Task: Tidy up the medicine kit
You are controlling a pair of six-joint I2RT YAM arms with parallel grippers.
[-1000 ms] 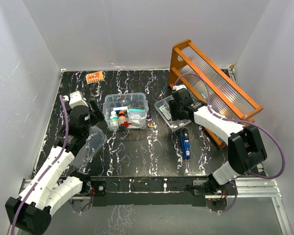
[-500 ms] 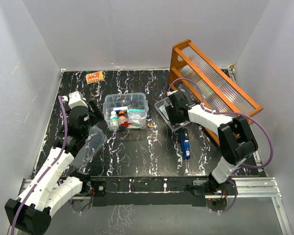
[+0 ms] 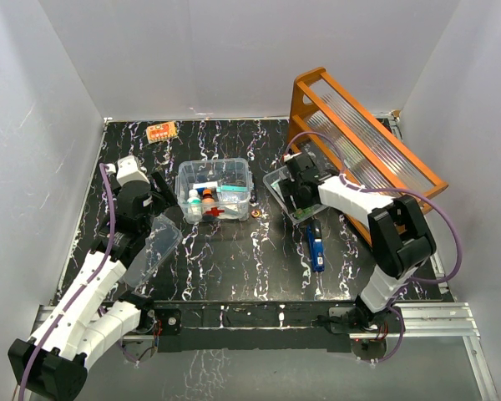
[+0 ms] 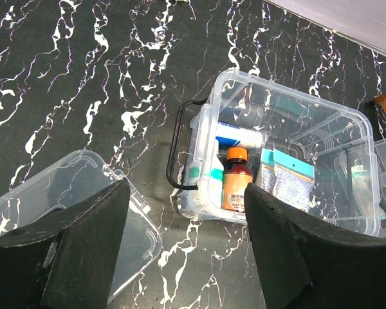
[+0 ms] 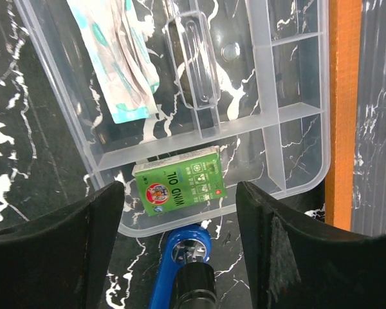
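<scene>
Between the left gripper's (image 4: 185,193) black fingers (image 4: 83,251), spread wide and holding nothing, the medicine kit (image 4: 367,129), a small clear plastic rectangular box, sits just above and right of centre in the left wrist view. A thin black handle (image 4: 175,148) shows at its left end. Inside it stand a brown bottle with an orange cap (image 4: 235,183), a white tube with a blue band (image 4: 239,135) and a teal-topped sachet (image 4: 284,183). The kit's clear lid (image 4: 64,193) lies on the black marbled tabletop (image 4: 64,64) at lower left, partly under the left finger.

Between the right gripper's (image 5: 179,193) fingers (image 5: 289,251), also wide apart and empty, a small green carton (image 5: 179,174) lies in the lower compartment of a clear divided plastic tray (image 5: 296,77). A teal and white sachet (image 5: 125,58) rests in the tray's upper left part. A blue-handled tool (image 5: 180,251) lies just below the tray, and an orange wooden rack (image 5: 343,109) runs down the right edge.

From above, the kit is near centre, the tray to its right.
</scene>
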